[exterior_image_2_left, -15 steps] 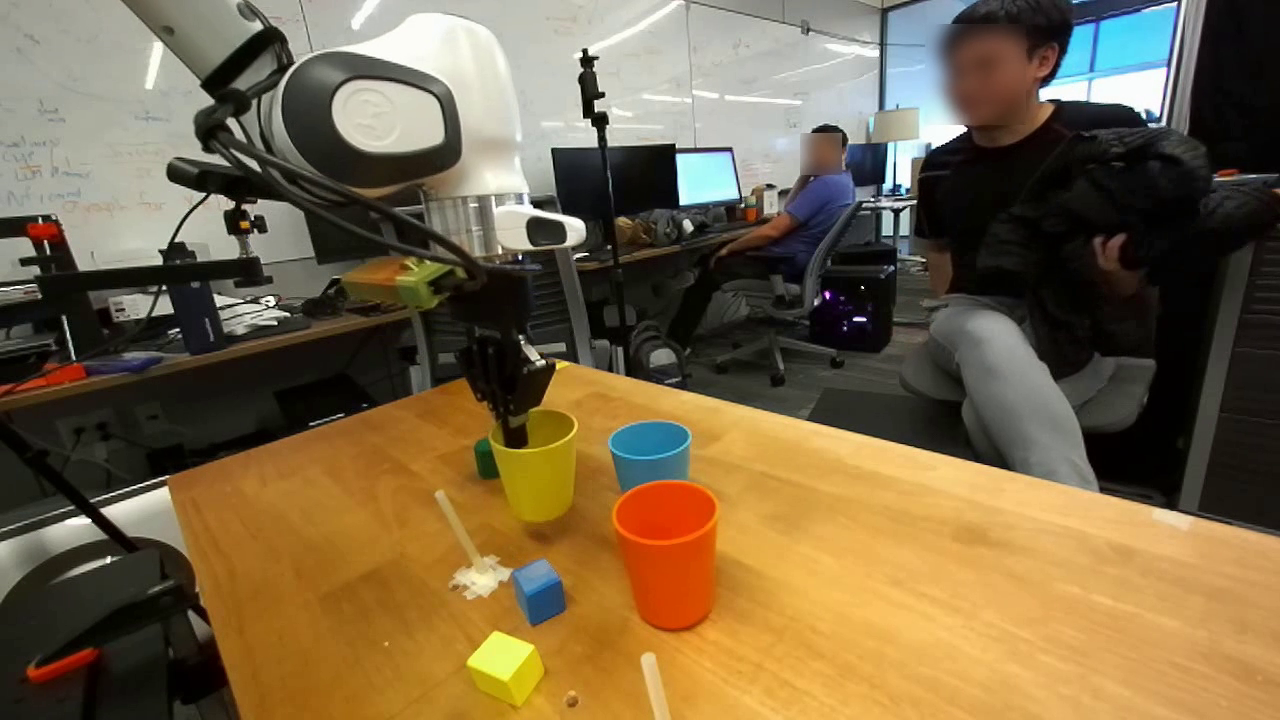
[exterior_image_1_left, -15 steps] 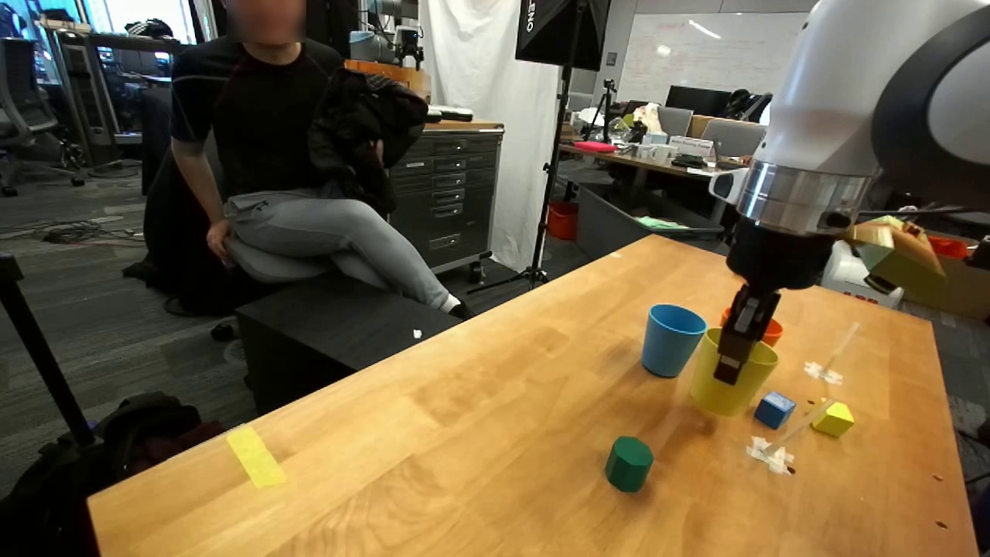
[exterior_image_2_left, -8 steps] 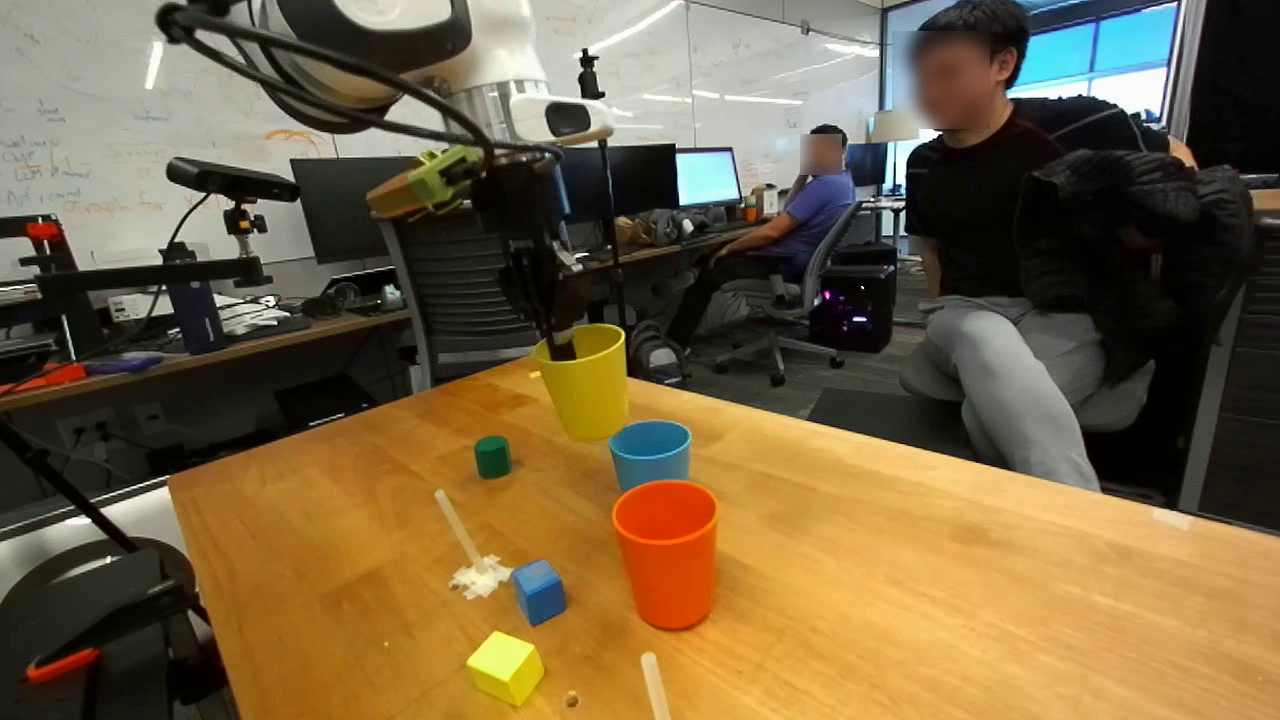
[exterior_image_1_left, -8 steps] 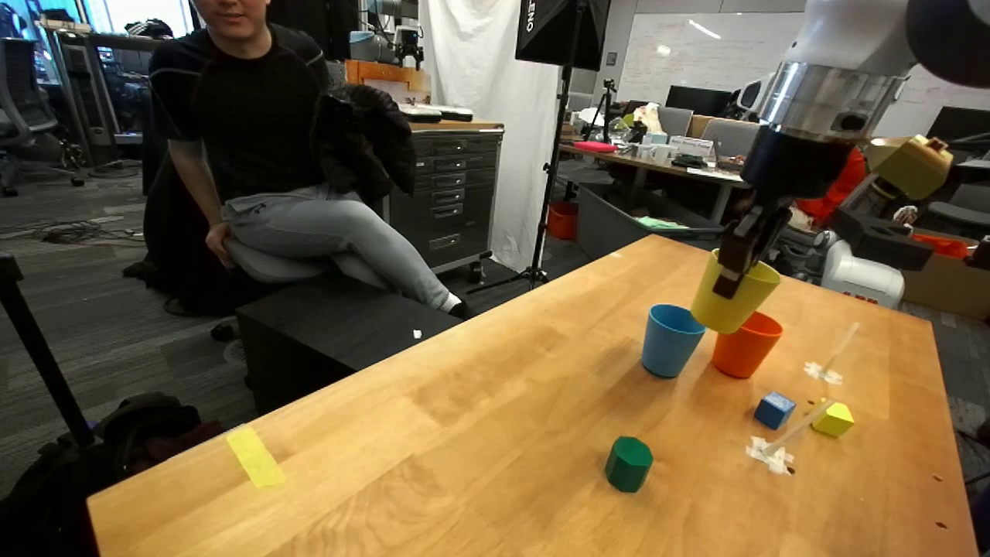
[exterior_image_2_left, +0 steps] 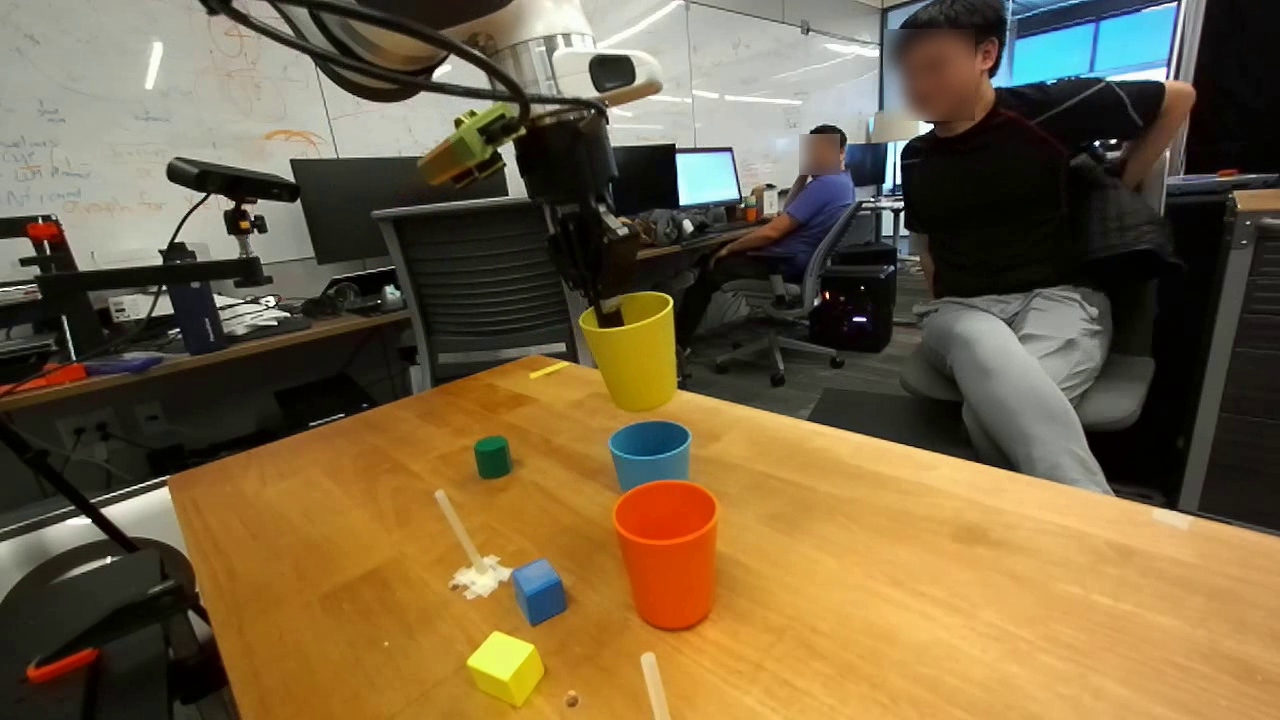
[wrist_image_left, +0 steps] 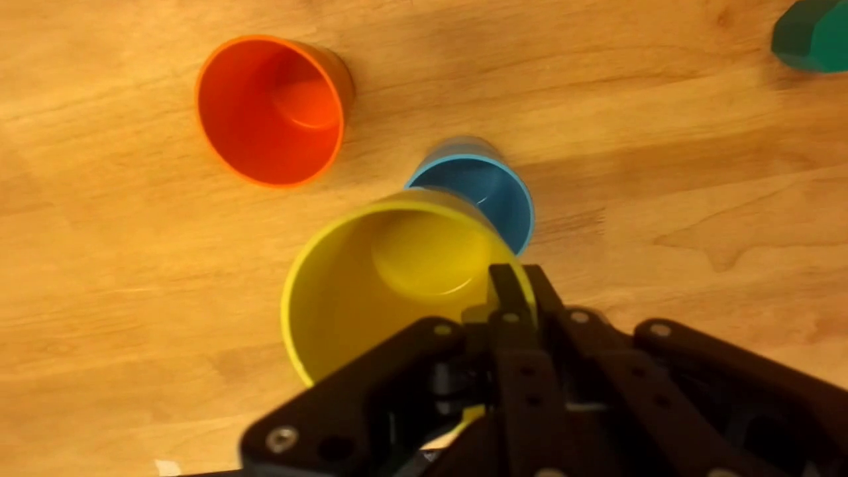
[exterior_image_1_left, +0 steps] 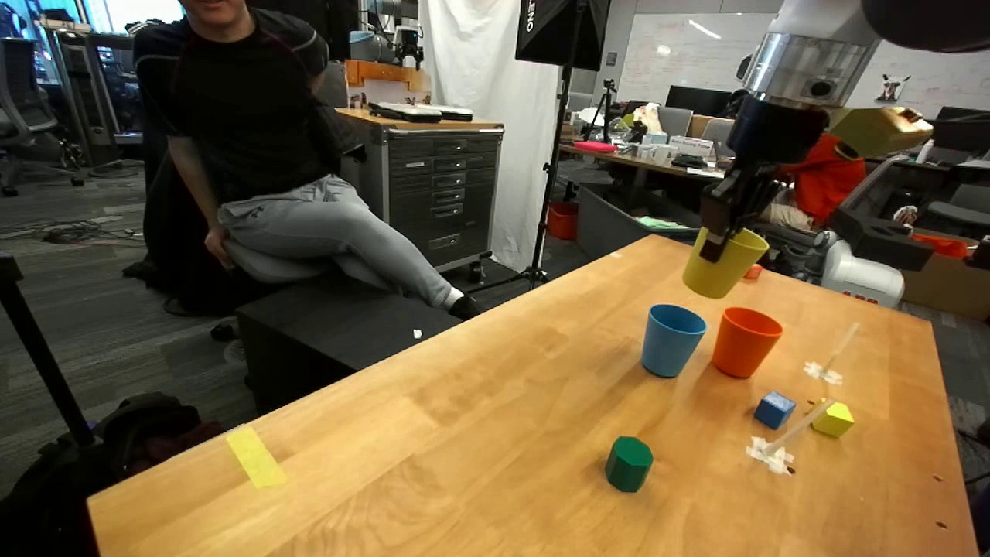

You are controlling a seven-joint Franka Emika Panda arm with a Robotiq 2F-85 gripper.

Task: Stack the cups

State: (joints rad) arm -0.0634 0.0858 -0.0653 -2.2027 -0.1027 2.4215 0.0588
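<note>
My gripper [exterior_image_1_left: 713, 246] is shut on the rim of the yellow cup [exterior_image_1_left: 728, 267], with one finger inside and one outside the wall, as the wrist view [wrist_image_left: 522, 270] shows. The yellow cup [exterior_image_2_left: 640, 360] hangs above the table, slightly tilted, mouth up. The blue cup [exterior_image_1_left: 670, 344] stands upright and empty on the table. In the wrist view the yellow cup [wrist_image_left: 358, 285] covers part of the blue cup [wrist_image_left: 500, 195]. The orange-red cup [exterior_image_1_left: 742, 344] stands upright beside the blue cup, its inside empty in the wrist view [wrist_image_left: 265, 112]. In an exterior view it partly hides the blue cup [exterior_image_2_left: 650, 460].
A green block [exterior_image_1_left: 629, 464], a blue cube [exterior_image_2_left: 539, 592] and a yellow cube [exterior_image_2_left: 505, 668] lie on the wooden table [exterior_image_1_left: 464, 433]. Thin translucent sticks [exterior_image_2_left: 458, 528] stand up from taped spots near the cubes. A seated person [exterior_image_2_left: 1010, 220] is beyond the table's edge.
The yellow cup, held in my gripper, has risen from low over the table and moved across towards the blue cup's far side. The blue and orange-red cups have not moved. The seated person has shifted.
</note>
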